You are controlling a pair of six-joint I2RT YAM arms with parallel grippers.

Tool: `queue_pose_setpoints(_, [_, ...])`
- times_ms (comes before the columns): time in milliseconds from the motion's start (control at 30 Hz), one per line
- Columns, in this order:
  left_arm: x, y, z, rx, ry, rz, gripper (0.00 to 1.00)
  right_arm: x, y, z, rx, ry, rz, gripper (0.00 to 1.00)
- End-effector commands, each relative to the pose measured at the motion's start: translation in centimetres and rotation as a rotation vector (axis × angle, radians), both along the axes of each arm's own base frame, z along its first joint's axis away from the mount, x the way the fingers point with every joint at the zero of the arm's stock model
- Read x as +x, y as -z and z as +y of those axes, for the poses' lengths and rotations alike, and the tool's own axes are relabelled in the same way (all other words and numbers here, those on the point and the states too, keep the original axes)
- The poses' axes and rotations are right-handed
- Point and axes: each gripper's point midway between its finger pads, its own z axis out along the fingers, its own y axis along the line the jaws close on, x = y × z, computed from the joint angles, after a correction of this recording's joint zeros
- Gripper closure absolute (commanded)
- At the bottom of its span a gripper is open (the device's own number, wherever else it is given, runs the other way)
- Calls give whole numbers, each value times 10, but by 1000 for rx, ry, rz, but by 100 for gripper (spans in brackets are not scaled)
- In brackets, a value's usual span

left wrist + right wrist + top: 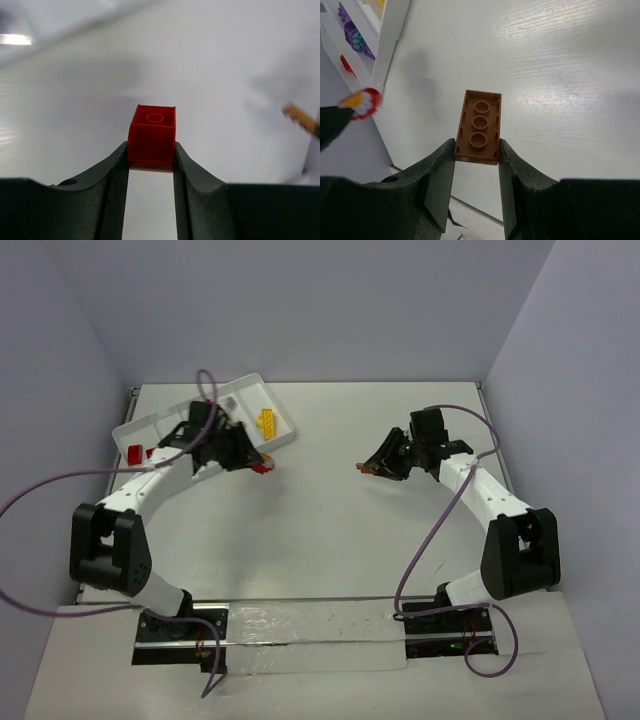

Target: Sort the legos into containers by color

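Left gripper point(151, 152): jaws closed to a narrow gap and clamped on one red brick point(151, 132). The brick sits at the very fingertips, pinched by its two side walls, hollow underside towards the wrist camera. In the top view this gripper and its brick are just beside the near long rim of the tray point(245, 390), over the table point(320, 530).

Right gripper point(477, 150): jaws partly closed and clamped on one orange-brown brick point(479, 125), a long flat piece. Only its near end is gripped, across the narrow width; the rest projects forward past the fingertips, underside facing the camera. In the top view it is right of the table's centre, well apart from the tray.

Count of held pieces: two, one per gripper.

Tray contents, as far as visible:
- Yellow legos point(267, 420) in the right-end compartment; number cannot be resolved.
- Purple legos point(351, 26) in a compartment seen through the right wrist camera; at least one, exact number unclear.
- A red piece point(135, 453) at the left end of the tray; at least one.

The left arm covers the tray's middle in the top view.
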Motion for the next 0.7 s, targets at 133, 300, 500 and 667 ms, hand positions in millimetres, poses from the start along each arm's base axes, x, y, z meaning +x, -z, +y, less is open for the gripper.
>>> queue_pose_setpoints(133, [12,-49,232,139,-789,-82,100,3,-39,-5,-10,-23,-121,97])
queue_pose_setpoints(300, [15,-54,294,65,-1001,-114,100,3,-50,-11,-54,-22,-159,96])
queue_pose_setpoints(500, [38,-37,317,89,-1044,-46,100,-2,-48,-13,-66,-23,-160,95])
queue_pose_setpoints(667, [47,-20,325,83,-1074,-35,95,-5,-51,-12,-48,-24,-171,95])
